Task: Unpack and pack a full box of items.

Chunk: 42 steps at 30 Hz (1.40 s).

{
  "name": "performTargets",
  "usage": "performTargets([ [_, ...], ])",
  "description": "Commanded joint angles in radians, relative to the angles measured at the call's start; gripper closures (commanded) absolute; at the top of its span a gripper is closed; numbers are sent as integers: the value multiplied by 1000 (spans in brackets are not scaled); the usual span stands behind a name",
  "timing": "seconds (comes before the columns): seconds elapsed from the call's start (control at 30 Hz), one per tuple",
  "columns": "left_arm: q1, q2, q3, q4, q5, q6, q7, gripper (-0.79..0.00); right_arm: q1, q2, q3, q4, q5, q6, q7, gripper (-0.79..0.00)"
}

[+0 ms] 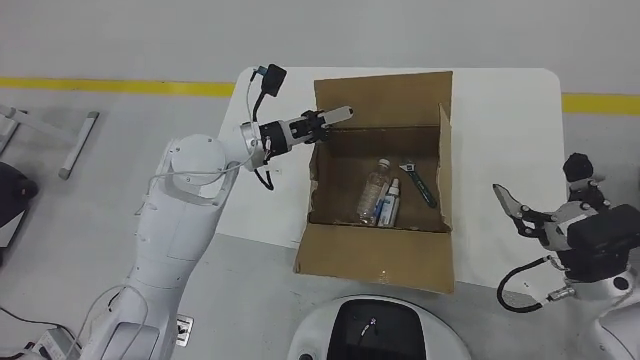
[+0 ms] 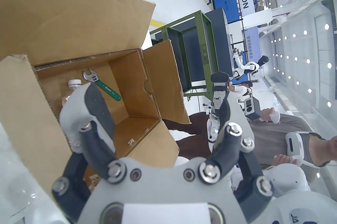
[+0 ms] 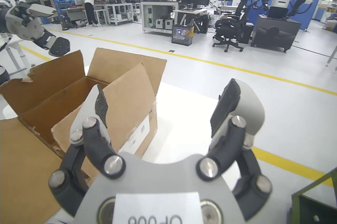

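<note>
An open cardboard box (image 1: 375, 255) stands on the white table (image 1: 500, 110). Inside lie a clear plastic bottle (image 1: 374, 190), a small blue-and-white tube (image 1: 390, 203) and a green-handled wrench (image 1: 418, 182). My left gripper (image 1: 335, 118) hovers open over the box's far left corner; its wrist view looks down on the box (image 2: 65, 19), the wrench (image 2: 105, 86) and the bottle's cap (image 2: 74, 83) past the left gripper (image 2: 158, 106). Off the table's right side my right gripper (image 1: 515, 205) stands open and holds nothing. From the right gripper (image 3: 165, 96) I see the box (image 3: 126, 101) and the left gripper (image 3: 39, 25).
Some of the box's flaps are folded outward. Bare tabletop lies to the right of the box (image 1: 500, 160) and along its left side. A yellow floor line (image 1: 100, 86) runs behind the table. A green-framed cart (image 2: 200, 51) stands in the room beyond.
</note>
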Motion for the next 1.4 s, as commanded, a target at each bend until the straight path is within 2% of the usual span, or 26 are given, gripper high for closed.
performTargets([
  [0.0,6,3,-19,-5,-5,-4,5,-785,18,0,-28,-29,-23,-12,51,-785],
  [0.2,29,12,-81,-13,-20,-8,29,-785,111,-6,-148,-52,-86,-38,162,-785],
  [0.3,39,17,-112,-5,-20,-5,45,-785,163,-13,-213,-36,-117,-18,200,-785],
  [0.37,45,20,-132,1,-24,-1,55,-785,195,-19,-258,-29,-131,0,219,-576],
  [0.4,49,21,-140,3,-30,0,58,-785,210,-22,-283,-21,-141,7,228,-308],
  [0.43,53,22,-147,5,-30,1,62,-785,225,-25,-307,-13,-157,12,234,-160],
  [0.5,59,25,-156,5,-29,2,63,-785,246,-32,-351,5,-172,31,240,0],
  [0.77,61,26,-160,5,-25,5,66,-785,276,-55,-478,63,-189,96,243,0],
  [0.97,61,26,-160,5,-25,5,66,-785,265,-66,-520,81,-147,107,237,0],
  [1.13,61,26,-160,5,-25,5,66,-785,264,-71,-512,116,-135,138,240,0],
  [1.37,61,26,-160,5,-25,5,66,-785,200,-64,-414,88,-98,195,243,0],
])
